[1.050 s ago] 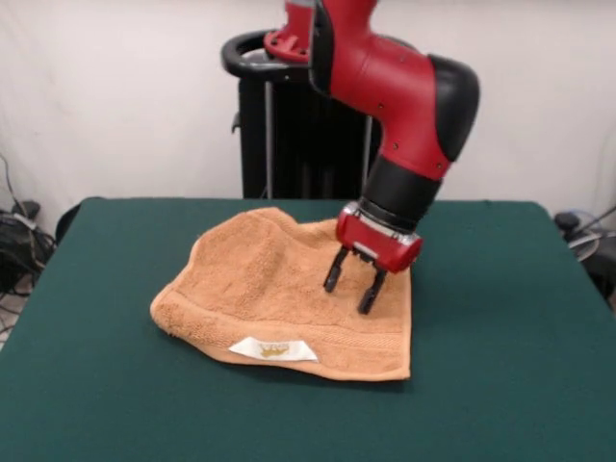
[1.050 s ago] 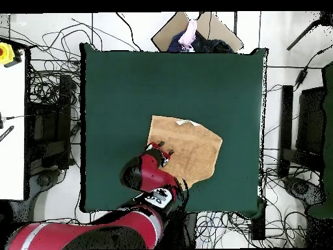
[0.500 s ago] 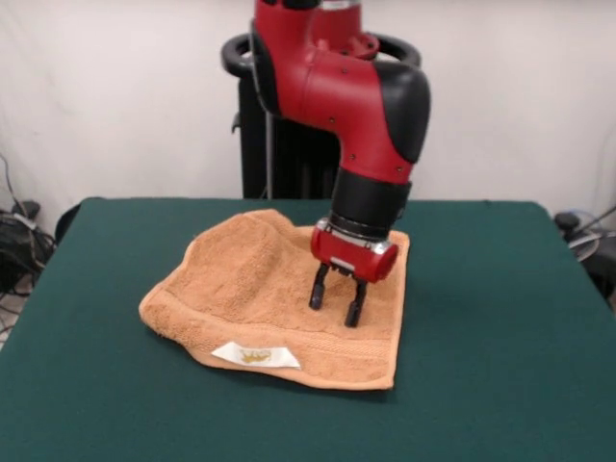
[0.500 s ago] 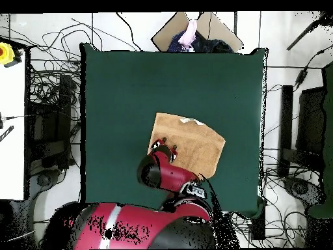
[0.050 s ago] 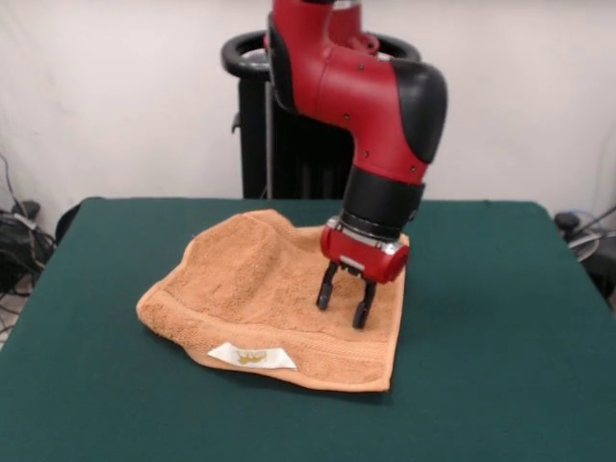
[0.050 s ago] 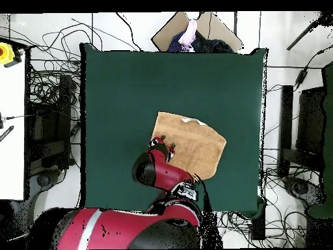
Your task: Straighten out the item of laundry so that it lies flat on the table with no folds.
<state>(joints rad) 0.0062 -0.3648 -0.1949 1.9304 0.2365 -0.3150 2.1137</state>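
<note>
- While the towel (image 5: 274, 294) is spread near the middle of the table (image 5: 500, 318), a raised fold is seen along its far side.
- Spread jaws are held by the gripper (image 5: 345, 306) over its right part, empty, probably for a fresh grip.

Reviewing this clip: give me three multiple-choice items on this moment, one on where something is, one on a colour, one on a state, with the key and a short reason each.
1. Where does the gripper stand in the front view?
A. over bare table beside the towel
B. over the towel's right part
C. off the table

2. What colour is the small label on the towel?
A. white
B. blue
C. black

3. How does the towel lie on the table?
A. fully flat
B. rolled into a tube
C. with a raised hump and a rolled-up left edge

Key: 1 B, its open fingers point down at cloth there; 2 A, it shows white by the near edge; 3 C, the far part bulges upward.
</note>
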